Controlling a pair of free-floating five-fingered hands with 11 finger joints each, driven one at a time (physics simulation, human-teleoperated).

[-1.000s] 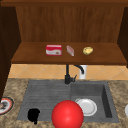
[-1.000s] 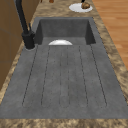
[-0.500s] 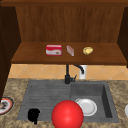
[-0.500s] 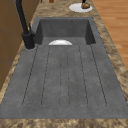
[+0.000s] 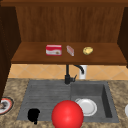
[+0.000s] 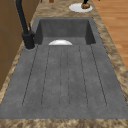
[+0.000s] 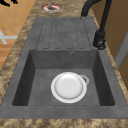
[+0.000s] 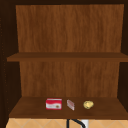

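Shelf (image 5: 32, 56): red-and-white box (image 5: 53, 50), label illegible.

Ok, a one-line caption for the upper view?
Wooden wall cabinet, lower shelf holding a red box, a small packet and a yellowish lump.

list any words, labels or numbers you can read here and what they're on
Red and white box on the lower shelf: it has a printed face, too blurred to read.
Small pink pack beside it: markings too blurred to read.
Red-rimmed plate on the counter left of the sink: pattern only, no legible text.
Nothing else bears writing.
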